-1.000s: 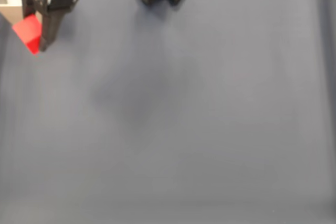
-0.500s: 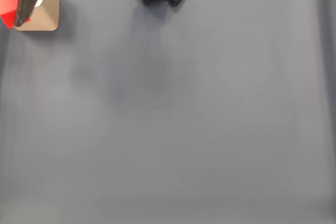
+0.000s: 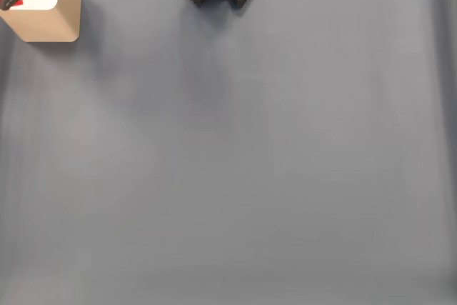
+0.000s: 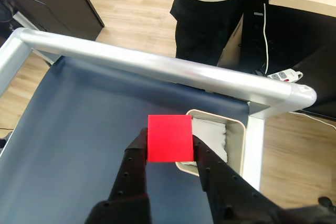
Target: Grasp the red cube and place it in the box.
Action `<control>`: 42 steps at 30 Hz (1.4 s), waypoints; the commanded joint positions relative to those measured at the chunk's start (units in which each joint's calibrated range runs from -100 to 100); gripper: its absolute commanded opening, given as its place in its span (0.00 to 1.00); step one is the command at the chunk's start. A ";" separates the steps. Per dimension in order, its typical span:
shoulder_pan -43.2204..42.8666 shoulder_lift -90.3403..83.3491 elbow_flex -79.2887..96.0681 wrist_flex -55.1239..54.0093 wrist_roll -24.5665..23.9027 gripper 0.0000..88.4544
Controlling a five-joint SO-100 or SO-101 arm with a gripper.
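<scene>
At the table's far-left corner in the fixed view, the gripper (image 4: pixel 169 149) pinches the red cube (image 4: pixel 169 138) above the near-left edge of the box (image 4: pixel 234 131). Released here, the cube could catch the rim and tumble onto the table (image 3: pixel 235 162).

An office or lab: light wood-plank floor (image 4: pixel 131 3), dark cabinet (image 4: pixel 58 3), white power strip (image 4: pixel 283 75), a standing person (image 4: pixel 215 14).
</scene>
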 commanded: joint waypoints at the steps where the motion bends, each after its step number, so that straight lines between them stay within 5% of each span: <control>1: 2.04 0.29 -1.35 -1.91 -0.24 0.01; 42: 10.85 -3.95 4.86 -2.40 -0.15 0.00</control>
